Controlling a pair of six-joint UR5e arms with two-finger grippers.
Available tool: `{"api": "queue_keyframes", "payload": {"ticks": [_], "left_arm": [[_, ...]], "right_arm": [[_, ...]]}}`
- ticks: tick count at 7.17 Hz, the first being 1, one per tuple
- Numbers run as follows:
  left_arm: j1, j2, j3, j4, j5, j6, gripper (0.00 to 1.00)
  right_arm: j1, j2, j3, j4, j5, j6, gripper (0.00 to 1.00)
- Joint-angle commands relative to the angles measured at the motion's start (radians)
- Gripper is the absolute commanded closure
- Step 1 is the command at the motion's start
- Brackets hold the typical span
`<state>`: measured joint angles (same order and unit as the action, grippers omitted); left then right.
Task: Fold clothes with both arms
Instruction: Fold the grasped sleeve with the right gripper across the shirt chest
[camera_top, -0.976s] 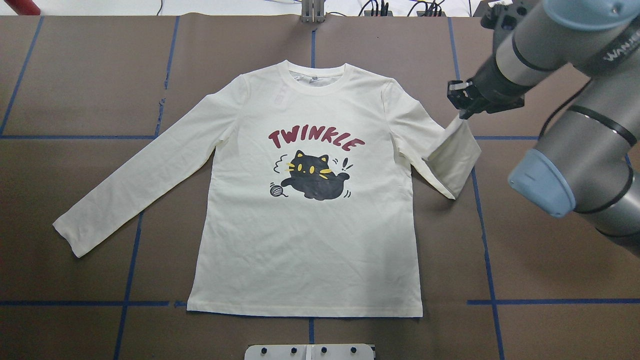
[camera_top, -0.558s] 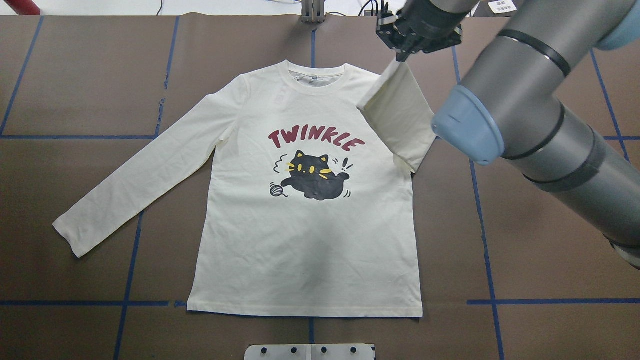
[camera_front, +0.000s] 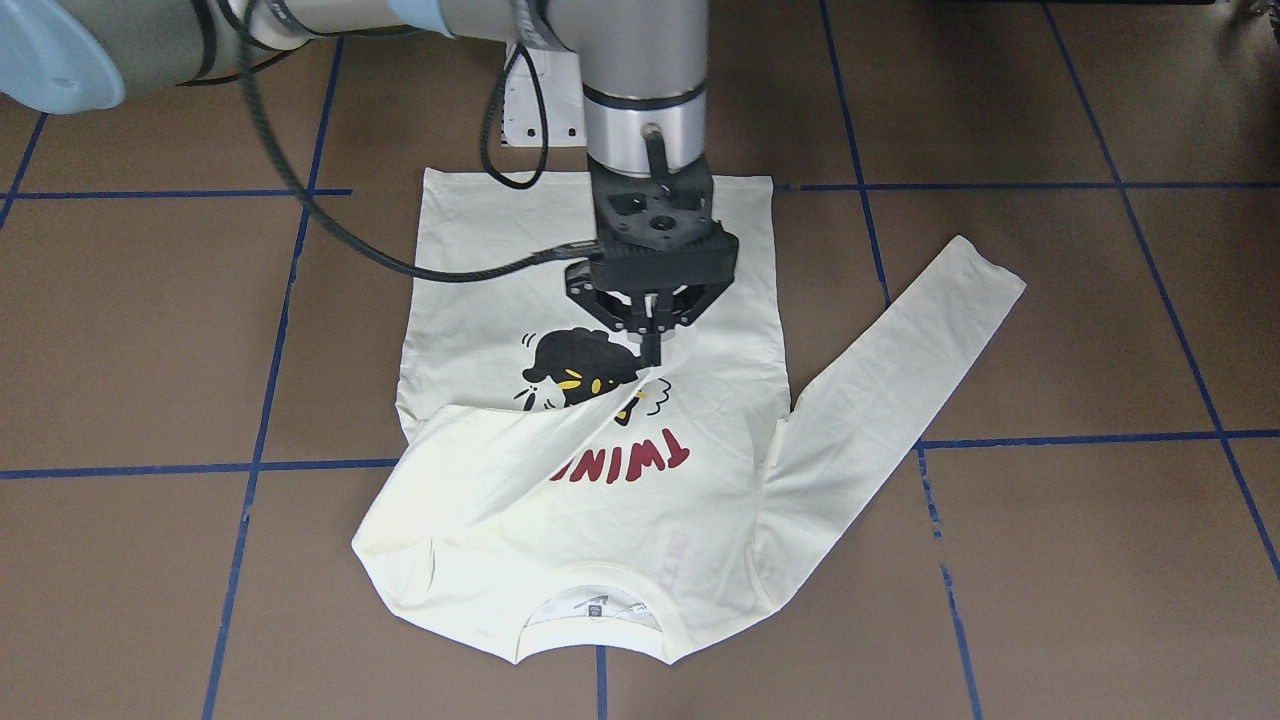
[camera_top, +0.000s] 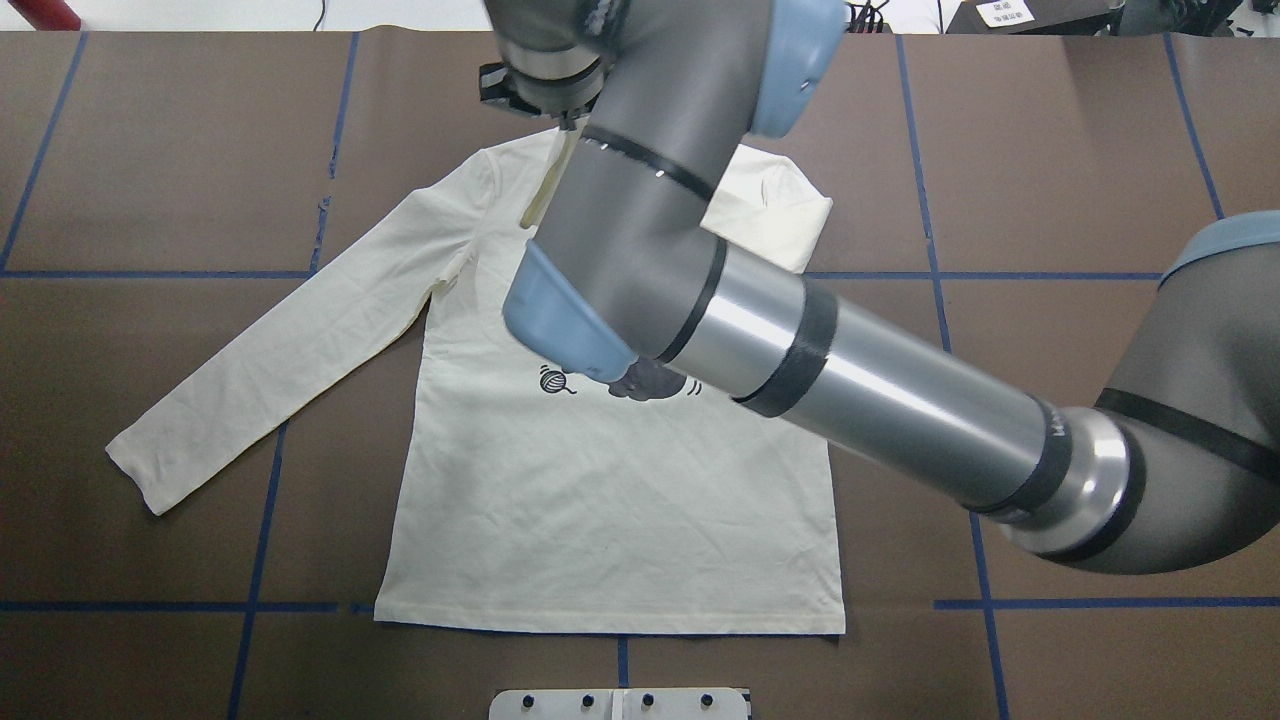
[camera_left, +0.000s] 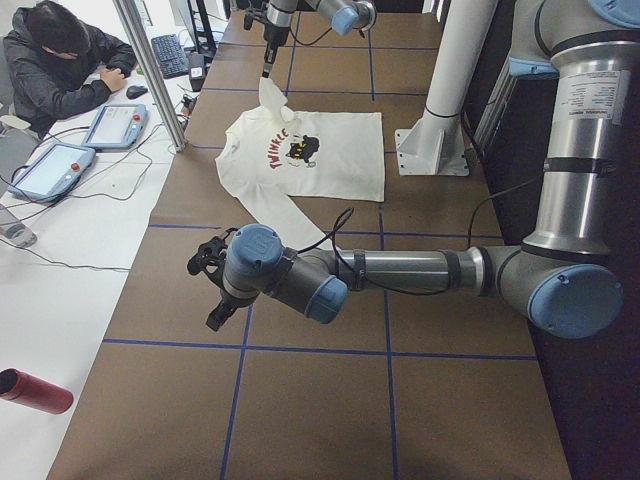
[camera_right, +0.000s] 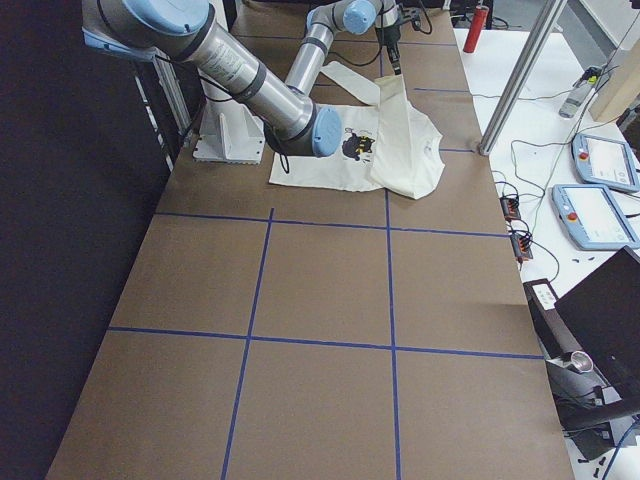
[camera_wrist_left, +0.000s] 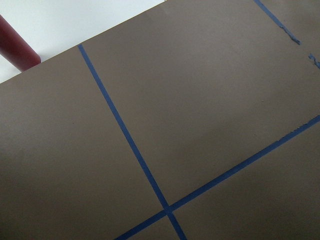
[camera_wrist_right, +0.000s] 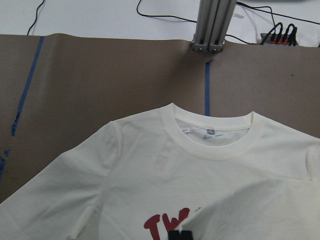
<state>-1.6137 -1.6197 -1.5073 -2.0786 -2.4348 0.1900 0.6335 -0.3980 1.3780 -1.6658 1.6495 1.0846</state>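
The bench (camera_top: 1050, 150) carries a cream long-sleeved cat-print shirt (camera_top: 600, 520), spread front-up. Folding looks barely begun: the right arm (camera_top: 880, 390) reaches over the chest and holds one sleeve (camera_front: 520, 440) across the print. The other sleeve (camera_top: 280, 350) lies outstretched and the body is unfolded. The right end effector (camera_front: 652, 350) is pinched on the cuff. The left end effector (camera_left: 207, 258) hovers well apart; whether its jaws are parted, I cannot tell.

In the overhead view the right arm (camera_top: 870, 400) slants from lower right to upper centre, barring the way above the shirt (camera_top: 600, 520) chest, where the right gripper (camera_front: 652, 348) pinches the folded-over sleeve (camera_front: 500, 440). Bare table (camera_top: 1100, 150) lies open at upper right and upper left. An aluminium post (camera_wrist_right: 212, 25) stands at the top edge
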Motion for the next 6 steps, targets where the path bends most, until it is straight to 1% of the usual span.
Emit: {"api": "queue_keyframes", "payload": {"ticks": [1,2,4,5,6], "left_arm": [[0.000,0.001,0.001,0.000,0.000,0.000,0.00],[0.000,0.001,0.001,0.002,0.000,0.000,0.00],[0.000,0.001,0.001,0.000,-0.001,0.000,0.00],[0.000,0.000,0.001,0.002,0.000,-0.001,0.00],[0.001,-0.002,-0.001,0.000,0.002,-0.001,0.00]], "right_arm": [[-0.125,0.060,-0.276,0.260,-0.175,0.162,1.00],[-0.156,0.083,-0.343,0.308,-0.216,0.190,1.00],[-0.161,0.112,-0.391,0.316,-0.218,0.254,1.00],[-0.161,0.138,-0.425,0.314,-0.217,0.286,0.01],[-0.155,0.158,-0.428,0.316,-0.206,0.291,0.00]]}}
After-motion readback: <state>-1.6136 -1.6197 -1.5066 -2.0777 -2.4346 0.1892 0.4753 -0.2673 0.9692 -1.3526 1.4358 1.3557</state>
